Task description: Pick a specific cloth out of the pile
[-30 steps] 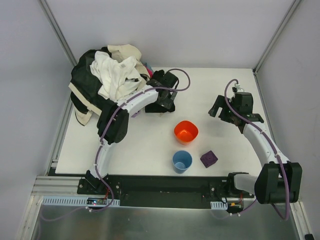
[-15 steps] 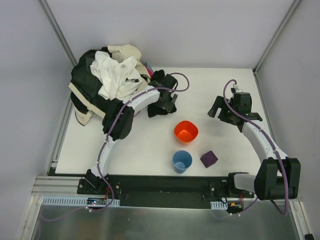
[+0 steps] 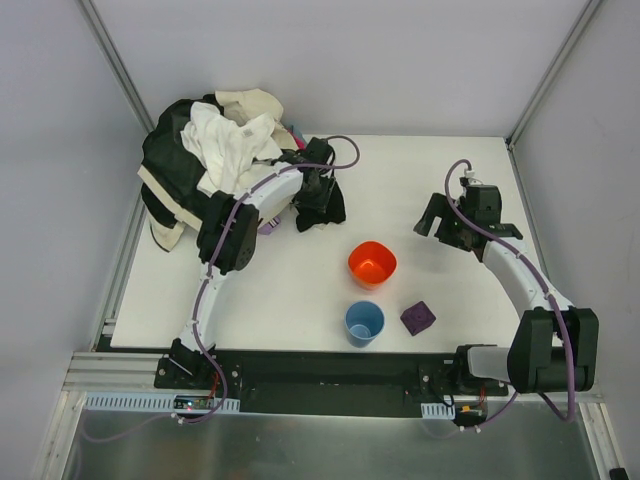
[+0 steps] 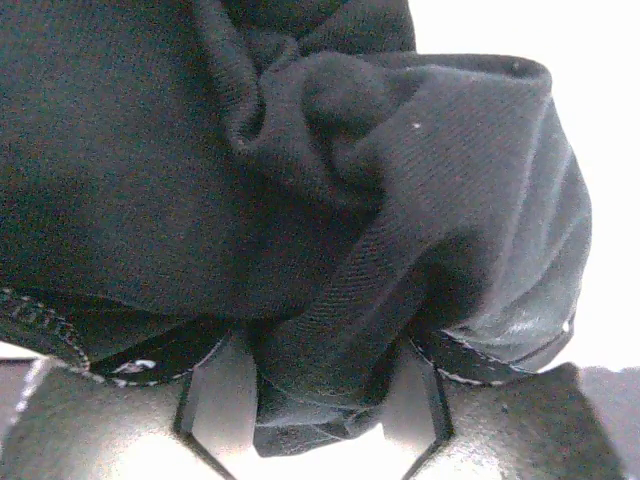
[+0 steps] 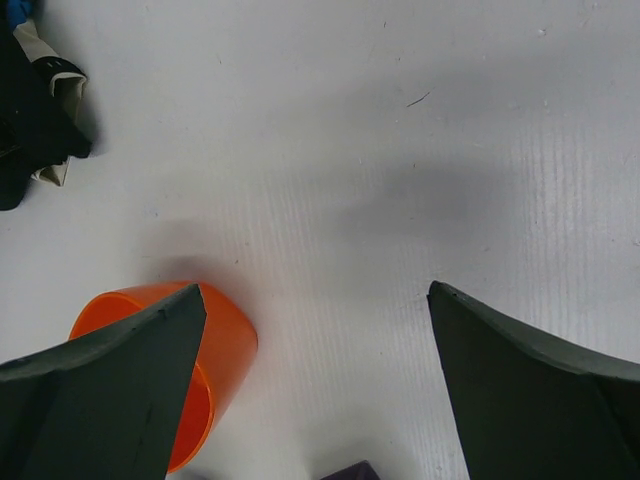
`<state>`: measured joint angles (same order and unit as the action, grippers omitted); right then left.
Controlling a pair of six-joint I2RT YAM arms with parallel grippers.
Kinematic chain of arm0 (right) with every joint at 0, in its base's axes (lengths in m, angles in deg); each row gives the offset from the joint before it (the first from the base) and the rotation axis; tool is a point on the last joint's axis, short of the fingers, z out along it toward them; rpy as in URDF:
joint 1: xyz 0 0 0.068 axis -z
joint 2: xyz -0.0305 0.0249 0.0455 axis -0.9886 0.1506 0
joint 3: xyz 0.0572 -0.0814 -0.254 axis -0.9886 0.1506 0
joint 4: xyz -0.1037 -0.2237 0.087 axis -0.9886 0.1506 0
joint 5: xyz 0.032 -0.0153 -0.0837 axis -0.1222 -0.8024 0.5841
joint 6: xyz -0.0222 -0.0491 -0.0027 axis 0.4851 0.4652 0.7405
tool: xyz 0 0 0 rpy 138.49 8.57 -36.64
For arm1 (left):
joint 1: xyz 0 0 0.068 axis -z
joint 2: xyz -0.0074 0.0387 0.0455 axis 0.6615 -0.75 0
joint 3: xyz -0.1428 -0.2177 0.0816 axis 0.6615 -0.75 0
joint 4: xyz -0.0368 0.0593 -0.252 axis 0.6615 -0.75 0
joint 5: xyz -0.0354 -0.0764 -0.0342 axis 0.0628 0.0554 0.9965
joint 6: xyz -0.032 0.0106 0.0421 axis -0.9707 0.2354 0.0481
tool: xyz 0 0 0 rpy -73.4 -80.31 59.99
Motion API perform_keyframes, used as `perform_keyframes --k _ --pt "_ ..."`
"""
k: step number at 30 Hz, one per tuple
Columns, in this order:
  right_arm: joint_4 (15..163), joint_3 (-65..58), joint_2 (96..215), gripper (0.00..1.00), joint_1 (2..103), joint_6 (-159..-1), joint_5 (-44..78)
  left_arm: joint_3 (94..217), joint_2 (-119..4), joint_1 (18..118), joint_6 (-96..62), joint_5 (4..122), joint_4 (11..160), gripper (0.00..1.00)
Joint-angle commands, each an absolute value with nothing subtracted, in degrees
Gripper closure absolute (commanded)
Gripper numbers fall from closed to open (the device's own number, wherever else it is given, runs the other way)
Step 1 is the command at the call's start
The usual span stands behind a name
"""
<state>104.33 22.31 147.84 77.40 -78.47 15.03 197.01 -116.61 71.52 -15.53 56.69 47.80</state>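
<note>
The left jaws pinch a black garment point(image 4: 330, 200) fold at the pile's point(image 3: 215, 150) right edge; the right jaws gape wide above the table point(image 5: 400, 120).

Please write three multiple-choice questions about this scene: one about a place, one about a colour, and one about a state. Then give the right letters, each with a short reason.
1. Where does the blue cup stand, compared with the orange bowl?
A) nearer the arm bases
B) farther from the arm bases
C) inside it

2. What colour is the garment between the fingers of the left gripper?
A) white
B) black
C) orange

3. How is the right gripper?
A) open, holding nothing
B) shut on the blue cup
C) shut on the orange bowl

Answers:
1 A: in the top view the cup lies below the bowl, toward the bases.
2 B: the left wrist view shows that the garment is black.
3 A: its fingers stand wide apart over bare table.
</note>
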Motion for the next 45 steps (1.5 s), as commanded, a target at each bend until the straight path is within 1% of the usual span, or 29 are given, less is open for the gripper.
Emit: perform_keyframes --k 1,4,6,14,22,28,35,41,45 --pt "103.7 19.5 147.5 0.04 77.9 -78.3 13.7 194.7 -119.6 71.9 -15.9 63.8 45.6 0.68" --pt "104.0 19.5 147.0 0.04 77.9 -78.4 13.5 193.4 -118.6 72.0 -15.6 64.6 45.4 0.89" --pt "104.2 19.4 146.7 0.04 77.9 -78.4 13.5 192.7 -117.5 72.0 -15.6 64.8 45.5 1.0" --pt "105.2 19.2 144.7 0.04 77.9 -78.5 13.5 196.1 -110.5 72.0 -14.7 63.4 45.5 1.0" --pt "106.7 18.6 142.2 0.04 77.9 -78.3 13.5 206.0 -104.8 70.2 -15.5 65.0 45.5 1.0" --pt "107.4 18.9 140.9 0.04 77.9 -78.4 13.6 214.0 -100.8 62.7 -19.3 69.9 45.5 1.0" --pt "107.6 19.0 140.3 0.04 77.9 -78.4 13.4 220.5 -97.0 53.4 -21.3 69.8 45.6 1.0" --pt "107.6 19.4 139.6 0.04 77.9 -78.2 13.4 216.6 -91.2 42.7 -22.1 65.0 45.5 1.0" --pt "107.4 19.6 140.0 0.04 77.9 -78.4 12.8 210.5 -87.8 35.4 -23.4 60.9 45.5 1.0"
